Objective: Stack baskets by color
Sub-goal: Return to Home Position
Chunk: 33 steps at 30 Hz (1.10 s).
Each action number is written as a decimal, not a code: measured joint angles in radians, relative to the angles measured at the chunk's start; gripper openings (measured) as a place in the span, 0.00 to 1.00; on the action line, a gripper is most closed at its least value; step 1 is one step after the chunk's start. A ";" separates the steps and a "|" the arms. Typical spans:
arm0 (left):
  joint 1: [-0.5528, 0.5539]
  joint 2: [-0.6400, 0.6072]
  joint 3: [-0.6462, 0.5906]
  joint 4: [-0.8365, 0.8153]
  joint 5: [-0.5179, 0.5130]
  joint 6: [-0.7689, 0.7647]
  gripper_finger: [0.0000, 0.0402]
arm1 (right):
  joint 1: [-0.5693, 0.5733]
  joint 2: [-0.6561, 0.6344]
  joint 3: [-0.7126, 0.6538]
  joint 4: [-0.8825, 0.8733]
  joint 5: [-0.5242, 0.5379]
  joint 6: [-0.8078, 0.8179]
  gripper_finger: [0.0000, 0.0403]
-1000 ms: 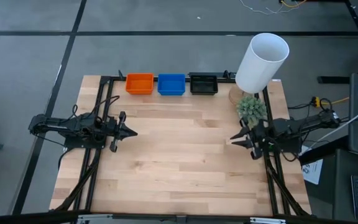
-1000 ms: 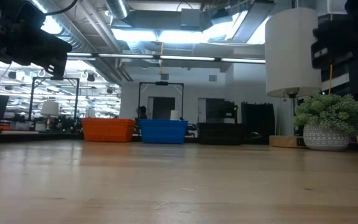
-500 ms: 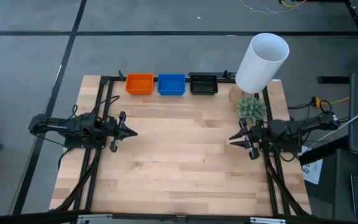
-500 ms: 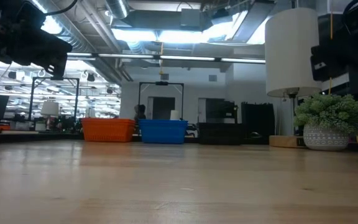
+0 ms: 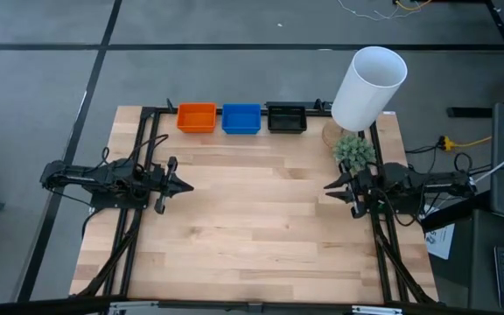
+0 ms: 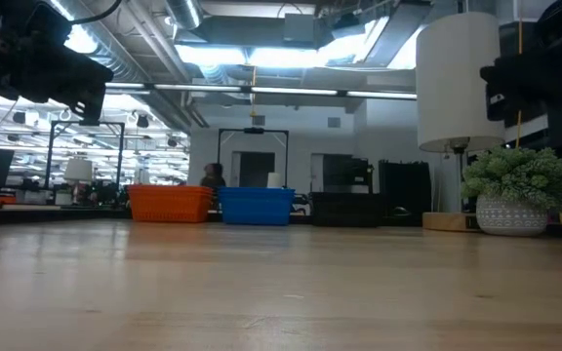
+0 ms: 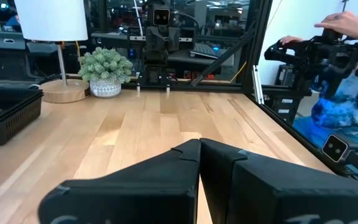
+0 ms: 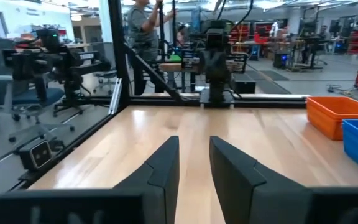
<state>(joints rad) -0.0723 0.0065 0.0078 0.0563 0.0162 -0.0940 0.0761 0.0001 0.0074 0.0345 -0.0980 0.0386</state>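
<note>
Left hand (image 5: 185, 185) pressed together, right hand (image 5: 329, 186) slightly parted, both empty. Watch the right: plant (image 5: 353, 150) sits just beside it; your swing homeward could clip it.

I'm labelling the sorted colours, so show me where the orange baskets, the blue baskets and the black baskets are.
orange baskets (image 5: 197, 118): high view, middle of the top basket's floor.
blue baskets (image 5: 241, 119): high view, middle of the top basket's floor.
black baskets (image 7: 11, 115): left wrist view, the side wall.
</note>
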 joint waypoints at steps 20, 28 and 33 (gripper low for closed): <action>0.000 0.000 0.000 0.000 0.000 0.000 0.00 | -0.043 0.003 0.000 0.002 -0.008 0.006 0.22; 0.000 0.000 0.000 0.000 0.000 0.000 0.00 | -0.043 0.003 0.000 0.002 -0.008 0.006 0.22; 0.000 0.000 0.000 0.000 0.000 0.000 0.00 | -0.043 0.004 0.000 0.002 -0.008 0.006 0.22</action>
<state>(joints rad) -0.0723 0.0063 0.0078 0.0559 0.0162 -0.0944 0.0330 0.0040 0.0074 0.0368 -0.1061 0.0441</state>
